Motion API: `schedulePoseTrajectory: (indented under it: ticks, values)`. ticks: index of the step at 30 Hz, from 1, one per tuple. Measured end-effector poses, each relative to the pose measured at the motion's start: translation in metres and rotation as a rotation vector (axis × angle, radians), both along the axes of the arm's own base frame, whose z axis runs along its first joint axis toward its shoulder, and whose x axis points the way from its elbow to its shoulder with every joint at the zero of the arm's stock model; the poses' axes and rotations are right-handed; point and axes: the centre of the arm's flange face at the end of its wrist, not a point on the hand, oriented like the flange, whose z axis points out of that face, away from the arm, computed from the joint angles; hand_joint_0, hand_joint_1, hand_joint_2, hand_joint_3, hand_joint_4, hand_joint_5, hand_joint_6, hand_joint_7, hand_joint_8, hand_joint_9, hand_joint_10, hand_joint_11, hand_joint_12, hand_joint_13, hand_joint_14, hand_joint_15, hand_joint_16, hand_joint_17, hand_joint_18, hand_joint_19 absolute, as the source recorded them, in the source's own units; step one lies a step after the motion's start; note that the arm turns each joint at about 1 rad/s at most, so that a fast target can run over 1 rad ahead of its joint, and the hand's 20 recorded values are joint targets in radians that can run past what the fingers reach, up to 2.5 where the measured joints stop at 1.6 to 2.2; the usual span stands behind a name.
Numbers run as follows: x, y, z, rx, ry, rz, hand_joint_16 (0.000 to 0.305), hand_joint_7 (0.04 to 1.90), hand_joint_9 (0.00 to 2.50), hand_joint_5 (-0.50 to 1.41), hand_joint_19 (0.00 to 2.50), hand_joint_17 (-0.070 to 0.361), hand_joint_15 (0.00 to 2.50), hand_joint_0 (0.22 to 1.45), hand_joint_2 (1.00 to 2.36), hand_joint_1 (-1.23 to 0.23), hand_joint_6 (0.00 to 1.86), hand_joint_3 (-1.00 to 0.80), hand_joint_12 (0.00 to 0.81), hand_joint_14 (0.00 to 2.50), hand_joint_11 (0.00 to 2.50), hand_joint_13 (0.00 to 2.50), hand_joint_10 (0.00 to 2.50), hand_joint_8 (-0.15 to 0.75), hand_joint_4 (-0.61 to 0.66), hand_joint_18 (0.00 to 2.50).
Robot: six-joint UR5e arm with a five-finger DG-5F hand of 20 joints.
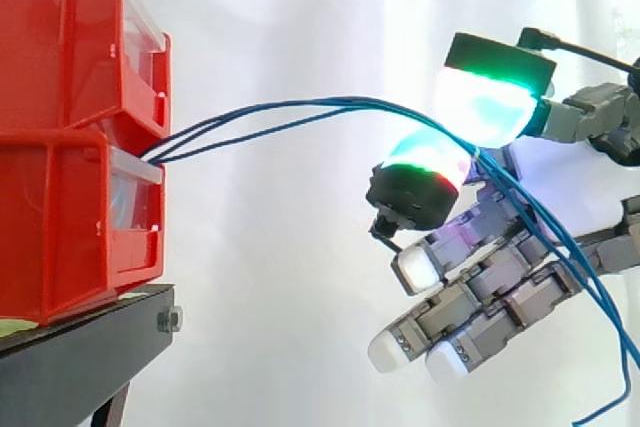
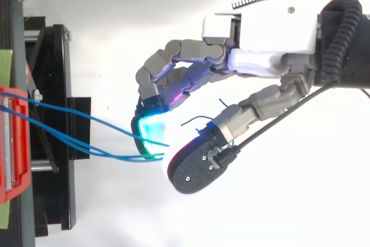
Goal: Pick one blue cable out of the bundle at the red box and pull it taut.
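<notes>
While the blue cables (image 1: 320, 101) arc from the gap between the stacked red boxes (image 1: 70, 227) at frame left up to my hand (image 2: 266, 56) at centre right, nothing is taut yet. Hand state: clenched in a pinch, thumb pad (image 1: 485, 102) on top, one finger pad (image 1: 430, 162) beneath, strands running between them. The other fingers hang relaxed below. Loose tails (image 1: 612, 342) drop to the lower right corner of the side view.

Issue: three strands seem to pass through the pinch and the task wants one. Can't tell how many are really clamped. Plan: ease the pinch, let the extras slip, re-close on a single strand. Then draw toward the right edge, in line with the cable's exit from the box, slowly, stopping once the arc flattens. Boxes sit at the edge of the black stand (image 1: 90, 347), so a hard tug risks dragging them off.

Writing: none legible. Clear box fronts (image 1: 127, 197) and a green strip (image 2: 4, 67) on the stand read blank to me.
</notes>
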Motion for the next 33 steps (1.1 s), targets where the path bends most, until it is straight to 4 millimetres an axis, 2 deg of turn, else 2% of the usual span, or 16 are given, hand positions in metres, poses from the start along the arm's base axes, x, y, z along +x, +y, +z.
schedulePoseTrajectory:
  ticks: [3, 11, 15, 18, 20, 24, 26, 28, 32, 33]
  values:
    - [0.0001, 0.0002, 0.0001, 0.001, 0.0, 0.0, 0.045, 1.04, 0.57, -0.21, 0.04, 0.102, 0.05, 0.84, 1.0, -0.91, 0.91, -0.5, 0.321, 0.0, 0.53, 0.16, 0.01, 0.153, -0.36, 0.23]
    - [0.0, 0.0001, -0.0001, 0.001, 0.0, 0.0, 0.046, 1.01, 0.51, -0.22, 0.0, 0.104, 0.05, 0.78, 1.0, -0.99, 0.91, -0.5, 0.325, 0.0, 0.53, 0.1, 0.01, 0.151, -0.32, 0.17]
    - [0.0, 0.0, 0.0, 0.001, 0.0, 0.0, 0.046, 0.97, 0.45, -0.23, 0.03, 0.103, 0.08, 0.72, 1.0, -1.04, 0.92, -0.5, 0.322, 0.0, 0.55, 0.06, 0.01, 0.151, -0.29, 0.11]
    - [0.0, 0.0, 0.0, 0.001, 0.0, 0.0, 0.046, 0.96, 0.45, -0.23, 0.04, 0.103, 0.08, 0.67, 1.0, -1.03, 0.92, -0.5, 0.324, 0.0, 0.55, 0.06, 0.01, 0.151, -0.29, 0.1]
    - [0.0, 0.0, 0.0, 0.0, 0.0, 0.0, 0.047, 0.96, 0.45, -0.23, 0.07, 0.105, 0.09, 0.58, 1.0, -1.0, 0.92, -0.5, 0.33, 0.0, 0.56, 0.06, 0.01, 0.157, -0.27, 0.08]
    - [0.0001, 0.0, 0.0001, -0.001, -0.001, 0.001, 0.052, 0.91, 0.53, -0.22, 0.11, 0.116, 0.11, 0.48, 1.0, -0.9, 0.91, -0.5, 0.357, 0.0, 0.58, 0.06, 0.01, 0.207, -0.22, 0.07]
    - [0.0001, 0.0001, 0.0002, -0.001, -0.001, 0.001, 0.052, 0.92, 0.55, -0.21, 0.12, 0.117, 0.11, 0.48, 1.0, -0.87, 0.91, -0.5, 0.362, 0.0, 0.58, 0.07, 0.01, 0.21, -0.21, 0.07]
    - [0.0001, 0.0, 0.0003, -0.002, -0.001, 0.001, 0.049, 0.96, 0.59, -0.2, 0.13, 0.111, 0.1, 0.53, 1.0, -0.79, 0.9, -0.5, 0.348, 0.0, 0.57, 0.09, 0.01, 0.207, -0.22, 0.08]
    - [0.0001, -0.0001, 0.0003, -0.002, -0.001, 0.001, 0.047, 1.05, 0.66, -0.18, 0.11, 0.105, 0.09, 0.62, 1.0, -0.77, 0.88, -0.5, 0.338, 0.0, 0.56, 0.16, 0.01, 0.212, -0.23, 0.14]
    - [0.0001, 0.0, 0.0002, -0.002, -0.001, 0.001, 0.046, 1.08, 0.67, -0.18, 0.11, 0.105, 0.09, 0.65, 1.0, -0.79, 0.89, -0.44, 0.34, 0.0, 0.56, 0.18, 0.01, 0.214, -0.23, 0.16]
